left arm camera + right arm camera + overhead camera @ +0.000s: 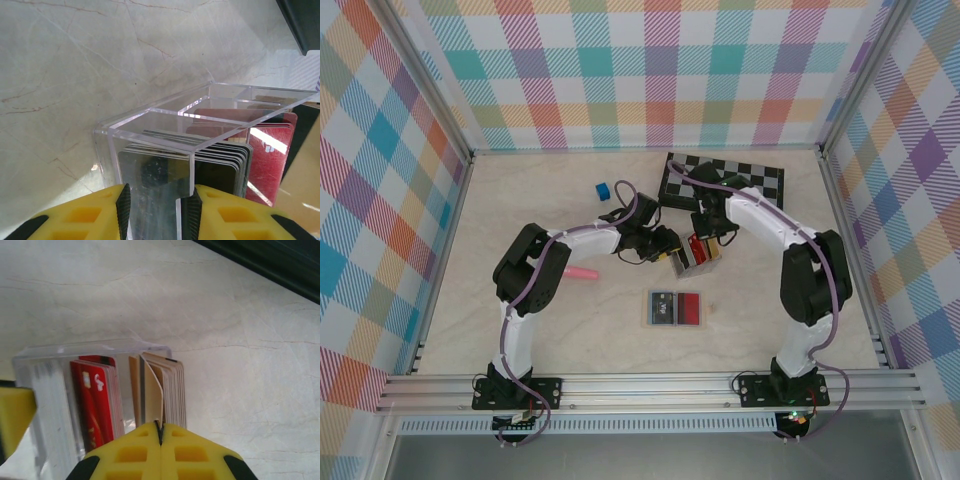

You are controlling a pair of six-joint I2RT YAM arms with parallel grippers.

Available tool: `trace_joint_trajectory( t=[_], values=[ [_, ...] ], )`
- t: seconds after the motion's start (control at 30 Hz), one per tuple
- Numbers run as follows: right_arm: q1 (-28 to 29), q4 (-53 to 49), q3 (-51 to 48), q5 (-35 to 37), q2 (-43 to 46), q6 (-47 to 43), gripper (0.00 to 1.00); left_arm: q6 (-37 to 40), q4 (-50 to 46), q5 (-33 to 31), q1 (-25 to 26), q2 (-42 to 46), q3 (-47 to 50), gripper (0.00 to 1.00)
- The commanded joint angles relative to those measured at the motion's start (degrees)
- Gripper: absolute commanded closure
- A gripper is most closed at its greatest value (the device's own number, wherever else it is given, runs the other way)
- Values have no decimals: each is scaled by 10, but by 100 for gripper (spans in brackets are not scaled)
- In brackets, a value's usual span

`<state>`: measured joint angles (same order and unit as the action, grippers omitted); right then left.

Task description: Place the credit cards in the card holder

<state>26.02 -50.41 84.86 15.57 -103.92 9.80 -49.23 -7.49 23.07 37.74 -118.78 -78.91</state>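
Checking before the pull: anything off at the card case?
Yes. The tan card pinched by the right end effector bows sideways, away from its stack in the clear case. The red cards beside it stand straight.

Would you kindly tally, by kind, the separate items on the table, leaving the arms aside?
Clear divided card case: 1
Flat holder showing black and red cards: 1
Checkered board: 1
Blue block: 1
Pink stick: 1
Total: 5
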Motion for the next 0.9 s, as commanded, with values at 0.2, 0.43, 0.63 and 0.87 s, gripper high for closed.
trace_joint_trajectory(
  t=[0.2,0.43,0.63,0.87],
  values=[
    [-8,-12,-10,-105,70,28,98,14,-56,-24,1,33,16,58],
    [-45,30,-51,-205,145,73,98,18,-31,-38,1,99,34,40],
    [-108,92,-103,-370,196,123,99,8,36,-22,-3,171,70,28],
    [-143,160,-133,-532,209,156,99,-54,204,117,-15,173,98,27]
  ],
)
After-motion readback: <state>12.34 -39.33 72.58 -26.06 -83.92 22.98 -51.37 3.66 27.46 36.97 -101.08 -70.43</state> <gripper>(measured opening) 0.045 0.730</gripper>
